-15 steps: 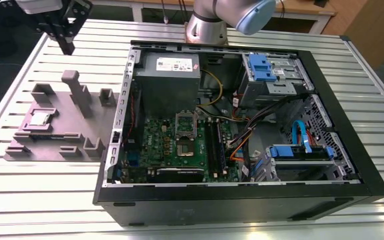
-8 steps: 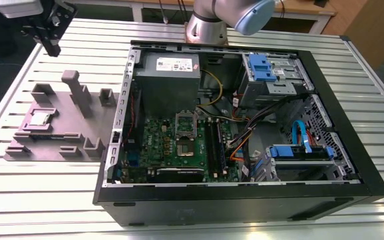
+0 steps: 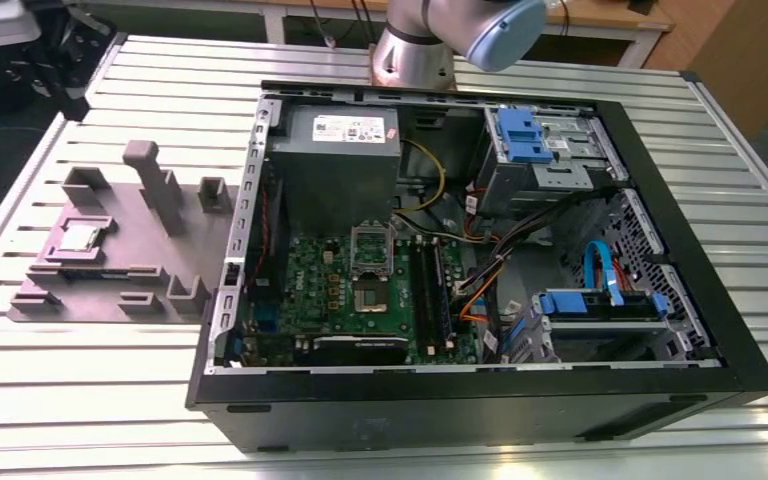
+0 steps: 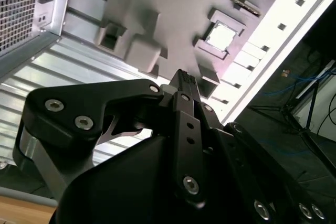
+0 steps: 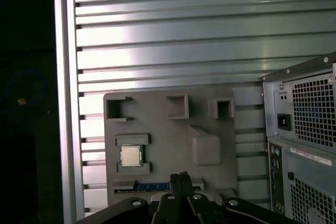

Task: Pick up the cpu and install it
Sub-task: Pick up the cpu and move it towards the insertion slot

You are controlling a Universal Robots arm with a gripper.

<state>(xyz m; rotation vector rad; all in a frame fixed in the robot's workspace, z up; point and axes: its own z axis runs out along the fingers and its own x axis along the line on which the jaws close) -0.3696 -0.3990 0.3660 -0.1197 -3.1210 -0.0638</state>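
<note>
Gripper (image 5: 179, 177) jaws look together, empty. The cpu (image 5: 130, 155) sits in its fixture (image 5: 173, 129) pocket, off to one side of them. I'd centre first, open wide, grip edges squarely.

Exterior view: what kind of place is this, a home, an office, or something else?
Probably a robotics lab bench for computer assembly: a ribbed silver metal table carries an open black computer case, a grey moulded fixture plate holds the small square silvery cpu, and a silver robot arm stands nearby.
</note>
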